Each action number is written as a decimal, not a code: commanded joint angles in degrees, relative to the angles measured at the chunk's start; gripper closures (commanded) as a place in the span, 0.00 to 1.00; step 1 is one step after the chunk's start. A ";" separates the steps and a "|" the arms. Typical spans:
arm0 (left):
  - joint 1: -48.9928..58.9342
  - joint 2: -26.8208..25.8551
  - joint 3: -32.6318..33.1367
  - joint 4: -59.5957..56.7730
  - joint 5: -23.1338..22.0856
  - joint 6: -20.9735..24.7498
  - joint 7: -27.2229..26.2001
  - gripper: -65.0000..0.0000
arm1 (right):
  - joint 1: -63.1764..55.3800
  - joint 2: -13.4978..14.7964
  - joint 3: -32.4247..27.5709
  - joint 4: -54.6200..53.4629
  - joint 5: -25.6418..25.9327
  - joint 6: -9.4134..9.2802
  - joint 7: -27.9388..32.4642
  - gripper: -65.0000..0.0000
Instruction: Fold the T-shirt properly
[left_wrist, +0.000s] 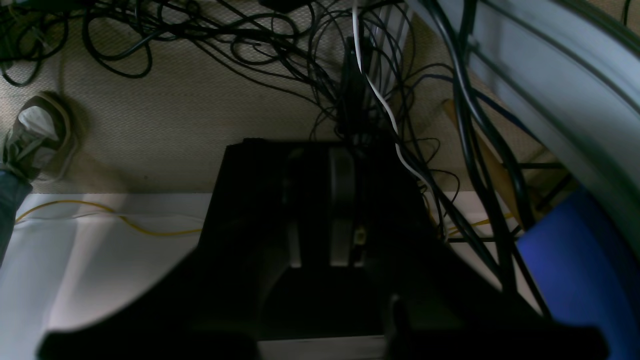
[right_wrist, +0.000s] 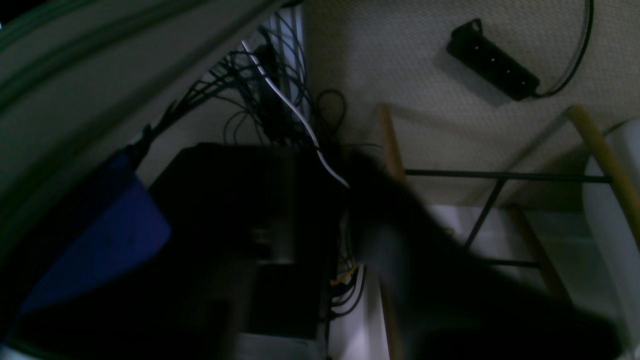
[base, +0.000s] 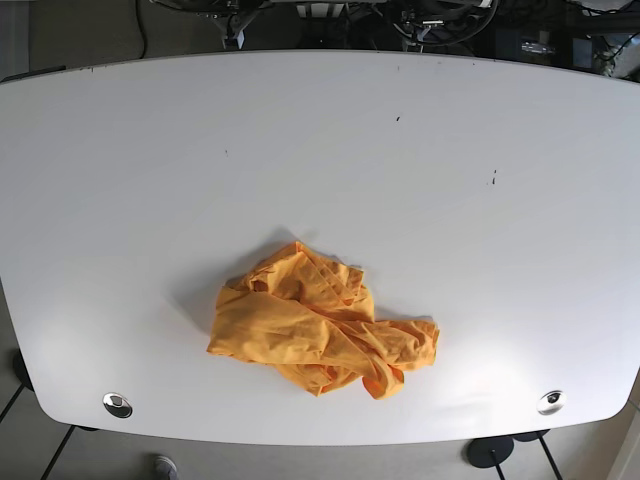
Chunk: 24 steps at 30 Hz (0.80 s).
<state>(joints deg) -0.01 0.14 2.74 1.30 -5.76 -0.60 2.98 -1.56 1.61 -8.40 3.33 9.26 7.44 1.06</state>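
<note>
In the base view an orange T-shirt (base: 320, 330) lies crumpled in a heap on the white table (base: 400, 150), near the front edge and a little left of centre. The tips of both grippers reach into that view at its top edge. The left wrist view shows my left gripper (left_wrist: 320, 150) as a dark block hanging over the floor. No gap shows between its fingers, and it holds nothing. In the right wrist view my right gripper (right_wrist: 255, 150) is equally dark and blurred, with its fingers partly open and nothing held. Neither wrist view shows the T-shirt.
Tangled black cables (left_wrist: 260, 55) cover the carpet behind the table. A shoe (left_wrist: 35, 135) stands at the left, and a blue object (left_wrist: 575, 260) is at the right. A power strip (right_wrist: 492, 60) and wooden chair legs (right_wrist: 600, 150) are on the floor.
</note>
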 joint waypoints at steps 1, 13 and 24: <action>0.33 0.08 0.04 0.10 0.37 0.17 -0.26 0.91 | -0.24 0.17 -0.03 0.21 0.12 -0.05 0.15 0.93; 1.37 -0.54 -0.15 1.29 -0.26 0.21 -1.36 0.91 | -0.33 0.11 -0.26 4.27 0.02 -0.37 1.97 0.87; 8.32 -0.80 -0.24 14.83 -0.17 0.38 -1.27 0.91 | -3.23 1.07 -0.17 8.40 0.37 -0.54 4.61 0.73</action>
<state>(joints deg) 8.05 -0.69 2.63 16.19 -6.00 -0.40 1.56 -4.45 2.57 -8.67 12.03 9.41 6.81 5.76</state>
